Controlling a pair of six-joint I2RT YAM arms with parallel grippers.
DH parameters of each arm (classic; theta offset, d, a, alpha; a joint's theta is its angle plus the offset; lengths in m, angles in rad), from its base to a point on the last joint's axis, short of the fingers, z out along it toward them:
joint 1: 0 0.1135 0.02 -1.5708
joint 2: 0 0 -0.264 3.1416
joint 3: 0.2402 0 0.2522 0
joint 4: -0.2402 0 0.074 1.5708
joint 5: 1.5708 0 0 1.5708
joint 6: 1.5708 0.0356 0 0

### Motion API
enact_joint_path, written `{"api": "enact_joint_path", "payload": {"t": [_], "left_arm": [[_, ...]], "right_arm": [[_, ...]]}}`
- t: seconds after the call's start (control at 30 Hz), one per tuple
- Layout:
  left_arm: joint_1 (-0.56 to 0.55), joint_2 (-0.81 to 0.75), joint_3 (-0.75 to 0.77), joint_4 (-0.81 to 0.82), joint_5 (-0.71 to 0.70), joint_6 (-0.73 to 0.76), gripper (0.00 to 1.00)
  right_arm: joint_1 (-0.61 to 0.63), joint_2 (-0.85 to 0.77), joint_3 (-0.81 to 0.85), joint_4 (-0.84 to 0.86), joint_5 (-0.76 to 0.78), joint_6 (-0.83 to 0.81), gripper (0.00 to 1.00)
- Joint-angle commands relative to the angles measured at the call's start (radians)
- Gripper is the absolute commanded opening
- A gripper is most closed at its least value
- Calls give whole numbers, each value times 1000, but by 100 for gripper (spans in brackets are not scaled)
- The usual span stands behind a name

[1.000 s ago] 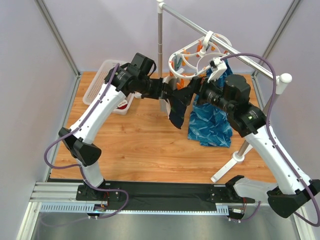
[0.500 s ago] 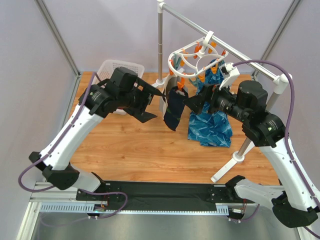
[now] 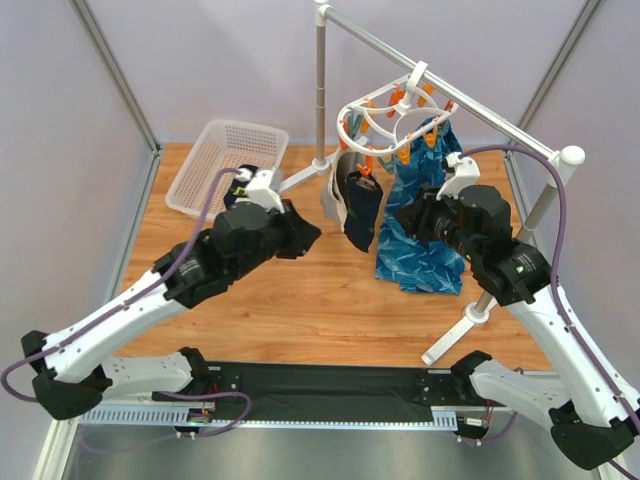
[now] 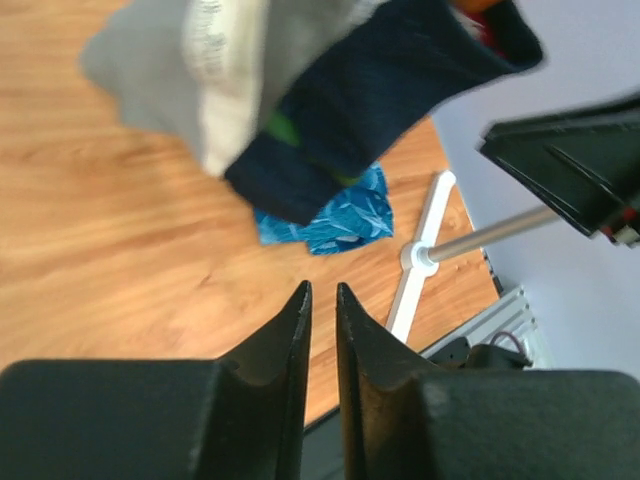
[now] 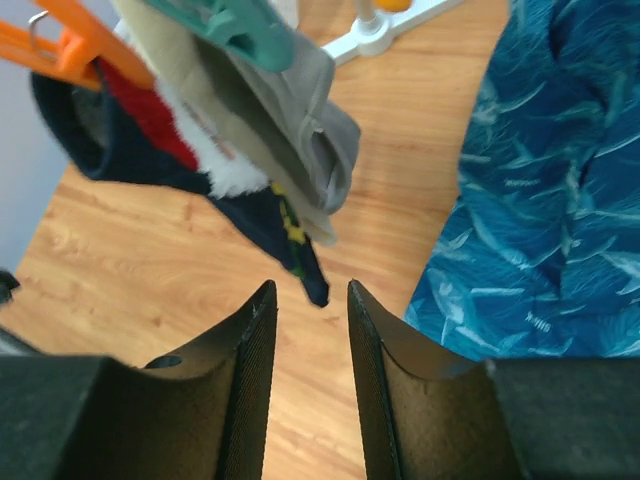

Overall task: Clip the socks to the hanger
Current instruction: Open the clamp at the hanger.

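left gripper (image 3: pixel 298 236): i'm hovering it low and left of the hanger (image 3: pixel 392 118), fingers nearly touching, gripping nothing.
navy sock (image 3: pixel 358 205): it's dangling under the hanger's left rim, an orange peg (image 5: pixel 70 50) biting its cuff so it's hanging free; it's ahead of my left fingertips, not touching.
grey sock (image 3: pixel 330 195): hanging just beside the navy one, under the same rim.
right gripper (image 3: pixel 405 215): i'm holding it below the hanger's right side, fingers apart, empty; the navy sock is dangling just ahead.
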Motion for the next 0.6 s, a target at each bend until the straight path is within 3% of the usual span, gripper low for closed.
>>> {"api": "enact_joint_path", "payload": {"t": [0.0, 0.1, 0.3, 0.57], "left_arm": [[-48, 55, -29, 329, 100, 263, 23], [-48, 157, -20, 460, 197, 262, 25], [-45, 331, 129, 431, 268, 287, 31], [43, 444, 268, 347, 352, 273, 33]], "right_arm": [[4, -39, -37, 148, 125, -30, 35], [4, -33, -47, 232, 187, -55, 35], [4, 6, -56, 435, 193, -141, 39], [-5, 96, 13, 457, 75, -195, 51]]}}
